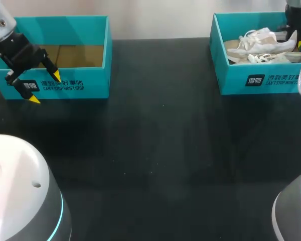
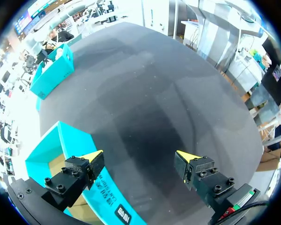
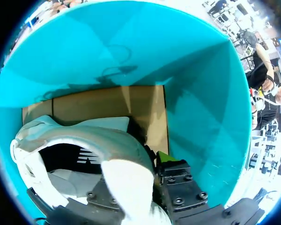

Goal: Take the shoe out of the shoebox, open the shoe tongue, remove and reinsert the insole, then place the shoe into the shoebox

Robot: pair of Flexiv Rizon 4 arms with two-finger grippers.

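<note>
A white and beige shoe (image 1: pixel 261 42) with loose laces lies inside the teal shoebox (image 1: pixel 261 80) at the table's far right. My right gripper (image 1: pixel 296 37) reaches down into that box at the shoe's heel end. In the right wrist view the shoe's heel collar (image 3: pixel 84 136) lies right at my right gripper (image 3: pixel 136 173), over the box's cardboard floor (image 3: pixel 107 103). My left gripper (image 1: pixel 45 87) hangs open and holds nothing, in front of a second teal box (image 1: pixel 65 30) at the far left. In the left wrist view my left gripper (image 2: pixel 140 157) straddles that box's front wall (image 2: pixel 72 140).
The left teal box shows only its brown cardboard floor (image 1: pixel 75 55). Black tabletop (image 1: pixel 155 150) spreads between and in front of the two boxes. The far box with the shoe also shows small in the left wrist view, as a teal shoebox (image 2: pixel 51 77).
</note>
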